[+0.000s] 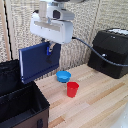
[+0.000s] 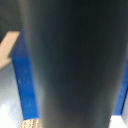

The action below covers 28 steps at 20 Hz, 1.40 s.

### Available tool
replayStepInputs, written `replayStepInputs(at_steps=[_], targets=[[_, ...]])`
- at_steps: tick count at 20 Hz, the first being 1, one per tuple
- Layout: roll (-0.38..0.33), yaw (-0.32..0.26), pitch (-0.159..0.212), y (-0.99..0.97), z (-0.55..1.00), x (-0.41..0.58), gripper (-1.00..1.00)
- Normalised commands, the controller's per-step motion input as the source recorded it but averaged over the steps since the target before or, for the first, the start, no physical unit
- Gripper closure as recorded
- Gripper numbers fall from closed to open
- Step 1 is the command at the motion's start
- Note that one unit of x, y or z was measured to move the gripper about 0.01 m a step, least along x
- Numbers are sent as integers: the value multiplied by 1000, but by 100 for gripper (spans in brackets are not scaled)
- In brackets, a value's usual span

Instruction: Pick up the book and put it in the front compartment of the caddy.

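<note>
Held the book (image 1: 39,61) clamped in the gripper (image 1: 48,50) by its upper edge, hanging upright in the left middle of the exterior frame, above the caddy (image 1: 22,102) at the lower left. Judged the grip narrow and near one corner, so could swing or slip out during lowering, or catch on the caddy's rim or divider. Saw a dark blurred surface with blue on both sides in the wrist view, so could not confirm the hold there.
</note>
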Motion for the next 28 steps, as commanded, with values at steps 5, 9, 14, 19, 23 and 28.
replayStepInputs(at_steps=[5,9,14,19,23,28], targets=[[0,-12,109,819,294,0,100],[0,-13,100,827,336,0,100],[0,-26,82,823,375,2,100],[-22,-46,55,836,322,77,100],[-93,-73,33,661,27,295,100],[-105,-104,13,482,0,365,100]])
